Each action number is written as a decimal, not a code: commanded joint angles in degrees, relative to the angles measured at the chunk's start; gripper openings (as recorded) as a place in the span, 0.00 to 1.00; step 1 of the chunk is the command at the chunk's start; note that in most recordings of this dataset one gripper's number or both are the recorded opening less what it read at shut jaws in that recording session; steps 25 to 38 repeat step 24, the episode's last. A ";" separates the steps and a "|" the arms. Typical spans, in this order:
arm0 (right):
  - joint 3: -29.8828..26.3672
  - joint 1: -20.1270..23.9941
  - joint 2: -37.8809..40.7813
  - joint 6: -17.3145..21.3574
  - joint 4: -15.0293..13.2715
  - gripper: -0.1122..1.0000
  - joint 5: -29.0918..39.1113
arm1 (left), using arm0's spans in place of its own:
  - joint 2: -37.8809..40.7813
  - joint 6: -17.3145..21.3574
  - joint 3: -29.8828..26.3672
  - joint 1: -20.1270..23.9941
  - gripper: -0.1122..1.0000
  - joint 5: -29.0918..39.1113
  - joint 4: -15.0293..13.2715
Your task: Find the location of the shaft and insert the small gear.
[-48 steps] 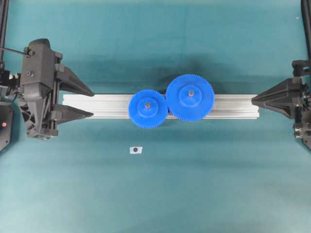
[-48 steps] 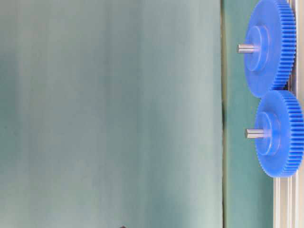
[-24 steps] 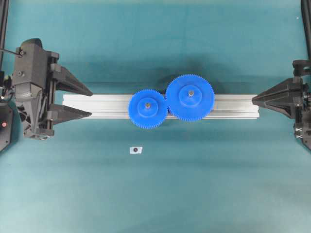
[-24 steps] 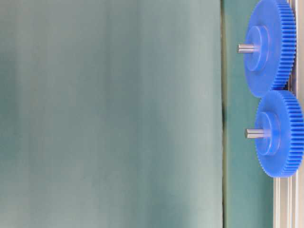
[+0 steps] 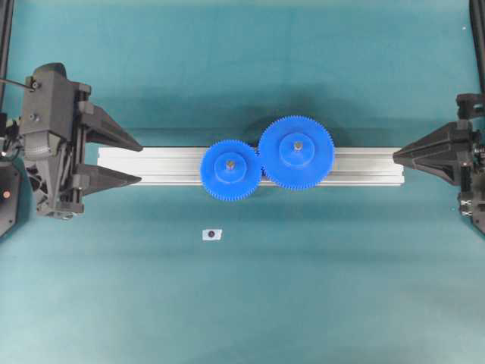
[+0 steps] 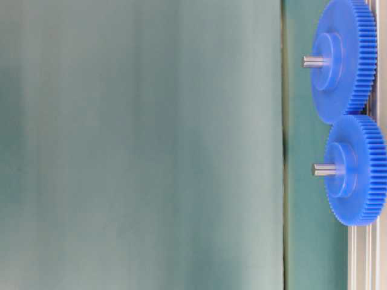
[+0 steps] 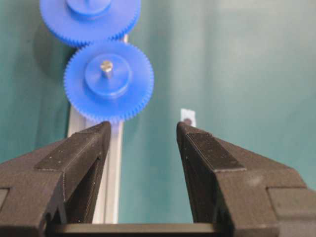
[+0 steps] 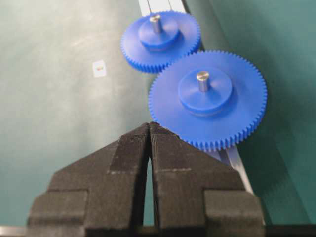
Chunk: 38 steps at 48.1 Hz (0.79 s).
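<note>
Two blue gears sit on a long silver rail [image 5: 151, 165] that lies across the middle of the green tabletop [image 5: 242, 303], running from the left gripper toward the right.

- Small gear [image 5: 230, 170] — seated flat on the rail, left of the rail's centre, threaded onto the shaft [image 5: 229, 162], whose grey tip stands up through the hub. Its teeth touch those of the neighbour.
- Large gear [image 5: 296, 152] — just right of the small one, on its own grey pin, overhanging the rail toward the far edge.
- White tag [image 5: 212, 234] with a dark dot — on the bare mat, toward the near edge from the small gear, apart from the rail.
- Left gripper [image 5: 140, 161] — at the rail's left end, jaws parted with a clear gap, nothing between them; one fingertip lies over the rail's end, the other on its far side.
- Right gripper [image 5: 395, 157] — at the rail's right end, jaws pressed together, holding nothing.
</note>
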 commanded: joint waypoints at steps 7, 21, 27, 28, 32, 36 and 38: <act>-0.53 -0.18 0.35 0.00 0.00 0.16 -0.53 | -0.09 -0.18 -0.62 -0.18 0.59 -0.53 0.09; -0.53 -0.18 0.35 0.00 0.00 0.16 -0.53 | 0.09 -0.26 -0.62 -0.18 0.59 -0.53 0.09; -0.53 -0.18 0.35 -0.09 -0.09 0.16 -0.53 | 0.18 -0.35 -0.62 -0.18 0.59 -0.53 0.09; -0.53 -0.18 0.35 -0.09 -0.09 0.16 -0.53 | 0.18 -0.35 -0.62 -0.18 0.59 -0.53 0.09; -0.53 -0.18 0.35 -0.09 -0.09 0.16 -0.53 | 0.18 -0.35 -0.62 -0.18 0.59 -0.53 0.09; -0.53 -0.18 0.35 -0.09 -0.09 0.16 -0.53 | 0.18 -0.35 -0.62 -0.18 0.59 -0.53 0.09; -0.53 -0.18 0.35 -0.09 -0.09 0.16 -0.53 | 0.18 -0.35 -0.62 -0.18 0.59 -0.53 0.09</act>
